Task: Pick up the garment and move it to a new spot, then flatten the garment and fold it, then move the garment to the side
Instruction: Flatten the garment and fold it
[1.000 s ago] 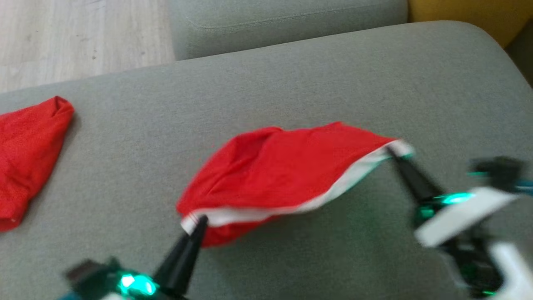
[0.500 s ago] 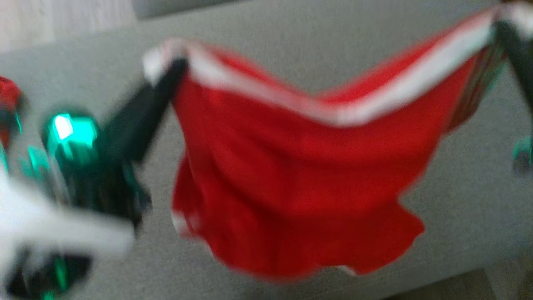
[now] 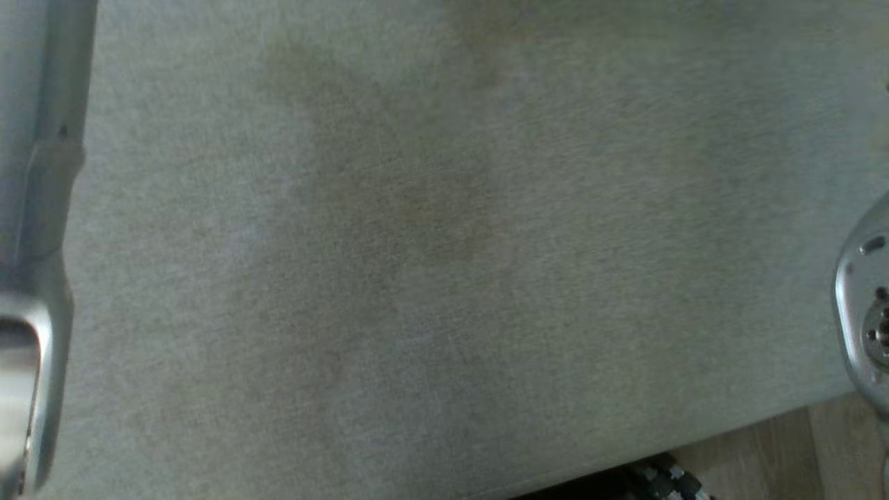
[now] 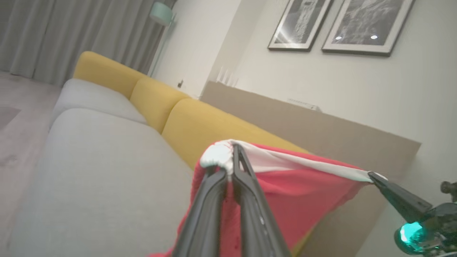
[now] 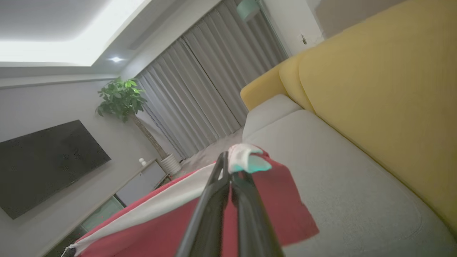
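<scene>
1. Now the garment (image 4: 285,189) is off the sofa seat (image 4: 100,160). A second ago it lay crumpled on the cushion, half a second ago it was rising, and at this moment it hangs in the air as a spread sheet.
2. At one end of the white waistband (image 4: 303,162), the left tool (image 4: 231,160) is pressed together on the bunched corner, which sits at its tips near the centre of the left wrist view.
3. At the other end, the right tool (image 5: 228,167) is likewise pinching the band. Seen from the left wrist it stands at 4 o'clock, and the band runs taut between the two.
4. From the band the red cloth drops toward 6 o'clock in both wrist views, with the grey seat below and the yellow backrest (image 4: 200,125) behind.
5. The head camera has swung too. It looks down on the grey cushion, with a pale forearm (image 3: 42,208) at 9 o'clock and a metal arm joint (image 3: 865,305) at 3 o'clock.
6. By my reading, the pick-up is done and the carry to a new spot is in hand.
7. The next move calls for lowering the hem onto the seat first while keeping the band stretched, so that the cloth lands flat. The thin corner pinches could slip under that pull.
</scene>
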### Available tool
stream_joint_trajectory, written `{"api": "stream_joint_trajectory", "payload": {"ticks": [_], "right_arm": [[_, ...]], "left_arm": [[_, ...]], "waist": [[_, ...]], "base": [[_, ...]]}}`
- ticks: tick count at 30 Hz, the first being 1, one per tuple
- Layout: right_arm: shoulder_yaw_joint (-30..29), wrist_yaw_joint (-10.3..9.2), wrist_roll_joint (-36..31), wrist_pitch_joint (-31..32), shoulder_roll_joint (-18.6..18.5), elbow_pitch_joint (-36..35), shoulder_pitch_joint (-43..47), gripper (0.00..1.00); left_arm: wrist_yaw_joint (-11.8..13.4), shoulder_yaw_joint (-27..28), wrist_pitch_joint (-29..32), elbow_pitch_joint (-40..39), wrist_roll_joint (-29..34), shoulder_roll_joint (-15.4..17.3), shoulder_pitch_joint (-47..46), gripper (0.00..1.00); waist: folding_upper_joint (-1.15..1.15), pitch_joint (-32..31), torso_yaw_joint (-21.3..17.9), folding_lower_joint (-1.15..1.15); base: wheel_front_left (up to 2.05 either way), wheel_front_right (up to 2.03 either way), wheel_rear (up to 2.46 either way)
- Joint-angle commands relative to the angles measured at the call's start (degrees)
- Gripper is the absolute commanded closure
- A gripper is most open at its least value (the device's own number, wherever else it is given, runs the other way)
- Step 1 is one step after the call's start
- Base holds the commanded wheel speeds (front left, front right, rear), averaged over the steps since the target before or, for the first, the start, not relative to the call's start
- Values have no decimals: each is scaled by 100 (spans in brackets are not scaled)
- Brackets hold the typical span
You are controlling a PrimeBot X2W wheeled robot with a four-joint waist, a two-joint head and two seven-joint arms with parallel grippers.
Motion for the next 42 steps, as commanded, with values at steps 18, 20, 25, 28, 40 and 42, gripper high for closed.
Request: {"api": "stream_joint_trajectory", "payload": {"ticks": [18, 20, 25, 28, 40, 42], "right_arm": [[1633, -4, 597, -658, -726, -826, 5029, 100], [1554, -4, 678, -599, -899, -1308, 5874, 100], [934, -4, 774, -182, -991, -2665, 8060, 100], [591, -4, 815, 158, -858, -3510, 8945, 100], [335, -4, 342, 1516, -438, -3252, 6419, 100], [383, -4, 192, 1726, -410, -2832, 5758, 100]], "left_arm": [[-616, -1126, -1968, -263, -43, 807, 4516, 100], [-458, -1163, -2111, -727, -135, 885, 5359, 100], [174, -1131, -2312, -1916, -239, 1021, 7304, 100], [431, -1082, -2350, -2628, -368, 1000, 8188, 100], [618, -833, -1433, -3150, -1037, 646, 6907, 100], [695, -775, -1304, -2927, -1096, 492, 6489, 100]], "waist": [[0, -1141, 217, -3], [0, -1463, 271, -3], [0, -2036, 355, -3], [0, -2092, 385, -3], [0, -1153, 989, -3], [0, -937, 1127, -3]], "base": [[0, 0, 0], [0, 0, 0], [0, 0, 0], [0, 0, 0], [0, 0, 0], [0, 0, 0]]}}
